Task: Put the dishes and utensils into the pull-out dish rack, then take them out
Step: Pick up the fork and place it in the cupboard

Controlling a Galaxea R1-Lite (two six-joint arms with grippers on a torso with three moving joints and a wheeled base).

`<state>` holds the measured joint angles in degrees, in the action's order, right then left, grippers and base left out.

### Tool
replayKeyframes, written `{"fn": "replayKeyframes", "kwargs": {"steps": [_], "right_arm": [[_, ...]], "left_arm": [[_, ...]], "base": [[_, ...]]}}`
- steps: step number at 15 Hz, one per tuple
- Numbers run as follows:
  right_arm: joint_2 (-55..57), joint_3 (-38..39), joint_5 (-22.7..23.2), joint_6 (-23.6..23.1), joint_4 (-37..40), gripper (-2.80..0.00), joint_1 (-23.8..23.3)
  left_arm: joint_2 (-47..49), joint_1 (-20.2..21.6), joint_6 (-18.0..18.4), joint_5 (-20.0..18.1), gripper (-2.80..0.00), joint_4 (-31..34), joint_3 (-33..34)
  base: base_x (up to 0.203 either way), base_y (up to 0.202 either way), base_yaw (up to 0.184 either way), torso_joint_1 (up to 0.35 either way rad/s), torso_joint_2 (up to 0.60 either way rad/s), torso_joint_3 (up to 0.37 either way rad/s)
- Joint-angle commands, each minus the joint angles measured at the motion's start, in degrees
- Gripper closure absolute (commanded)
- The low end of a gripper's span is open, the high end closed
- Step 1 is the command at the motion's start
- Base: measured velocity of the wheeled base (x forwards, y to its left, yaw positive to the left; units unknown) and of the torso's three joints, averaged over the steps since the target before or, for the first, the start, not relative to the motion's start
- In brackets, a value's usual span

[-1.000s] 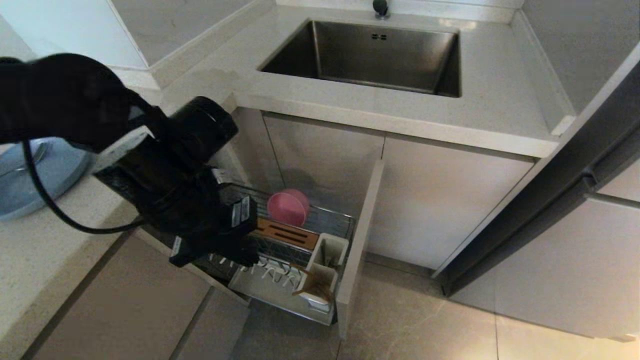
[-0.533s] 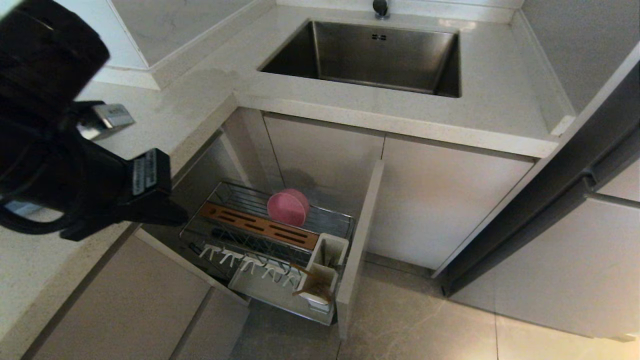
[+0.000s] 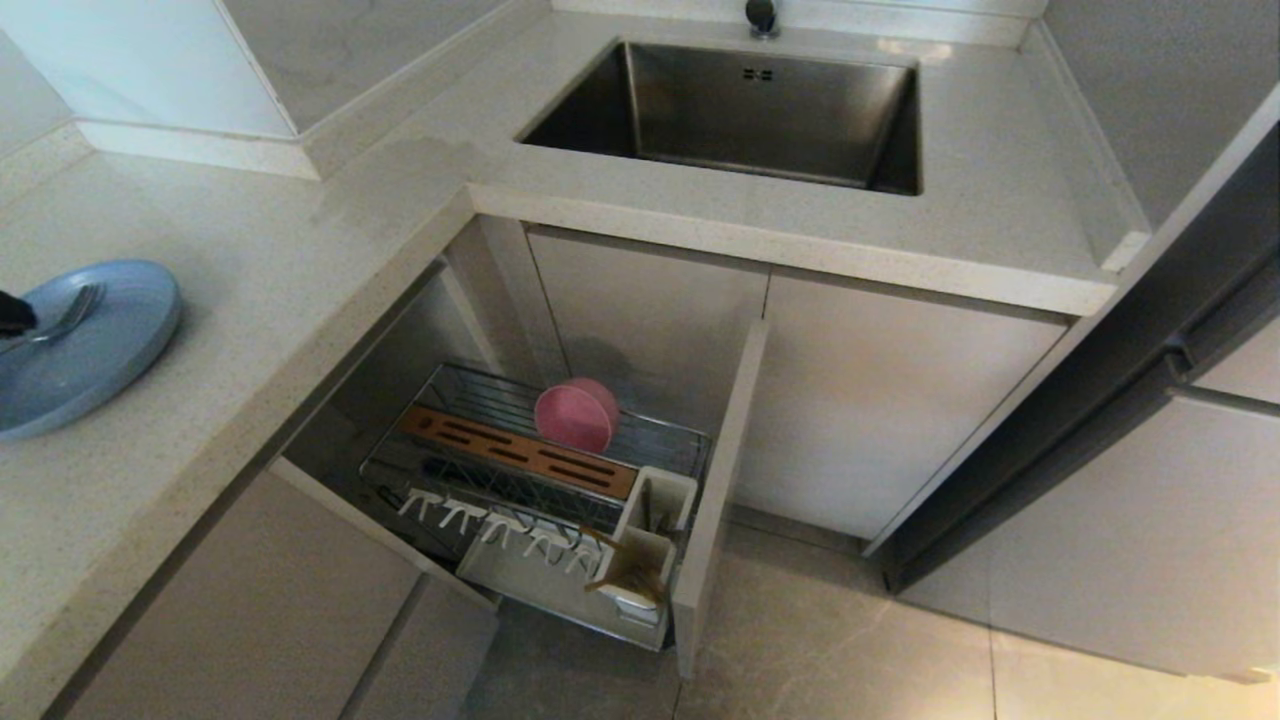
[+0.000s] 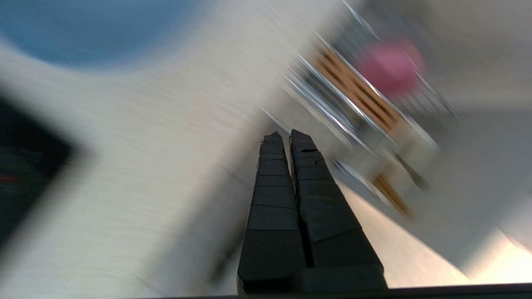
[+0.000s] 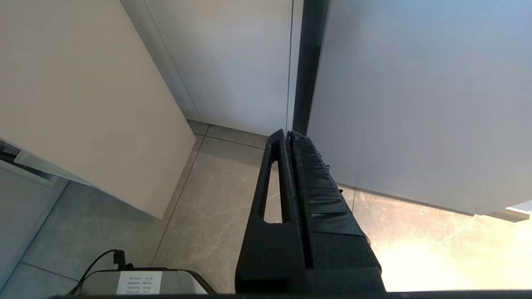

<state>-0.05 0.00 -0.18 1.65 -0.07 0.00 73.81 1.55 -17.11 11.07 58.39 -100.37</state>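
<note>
Swung clear of the open cabinet since a second ago, the robot's left arm now shows in the head view only as a dark tip at the far left edge, beside the blue plate (image 3: 85, 345) on the countertop (image 3: 300, 260). Its left gripper (image 4: 286, 137) is clenched, fingers pressed together with nothing between them, hanging above the counter edge in its blurred wrist view. A silver utensil (image 3: 60, 322) lies on the plate; whether it is a spoon or a fork cannot be told. Below, the pull-out dish rack (image 3: 540, 480) stands drawn out from the cabinet, its front panel (image 3: 720, 490) ajar. The pink bowl (image 3: 577, 414) sits on edge at the rack's back, behind the wooden slotted strip (image 3: 520, 465). Chopsticks (image 3: 615, 565) lean in the nearer white utensil cup (image 3: 640, 570). The right gripper (image 5: 289, 135) is parked low near the floor tiles, fingers closed and empty. The steel sink (image 3: 740, 110) sits beyond.
</note>
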Motion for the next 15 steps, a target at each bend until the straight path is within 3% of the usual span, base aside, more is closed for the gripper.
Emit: {"fn": "replayKeyframes", "kwargs": {"steps": [1, 6, 11, 15], "right_arm": [[0.0, 0.0, 0.0, 0.0, 0.0, 0.0, 0.0], [0.0, 0.0, 0.0, 0.0, 0.0, 0.0, 0.0], [0.0, 0.0, 0.0, 0.0, 0.0, 0.0, 0.0], [0.0, 0.0, 0.0, 0.0, 0.0, 0.0, 0.0]], "left_arm": [[-3.3, 12.4, 7.4, -3.4, 0.0, -1.6, -0.4], [-5.7, 35.8, 23.6, -19.3, 0.0, -4.9, 0.0], [-4.3, 51.4, 35.1, -32.4, 0.0, -5.4, -0.2], [2.4, 61.4, 40.1, -41.5, 0.0, -5.3, -2.6]], "base": [[0.0, 0.0, 0.0, 0.0, 0.0, 0.0], [0.0, 0.0, 0.0, 0.0, 0.0, 0.0], [0.0, 0.0, 0.0, 0.0, 0.0, 0.0], [0.0, 0.0, 0.0, 0.0, 0.0, 0.0]]}}
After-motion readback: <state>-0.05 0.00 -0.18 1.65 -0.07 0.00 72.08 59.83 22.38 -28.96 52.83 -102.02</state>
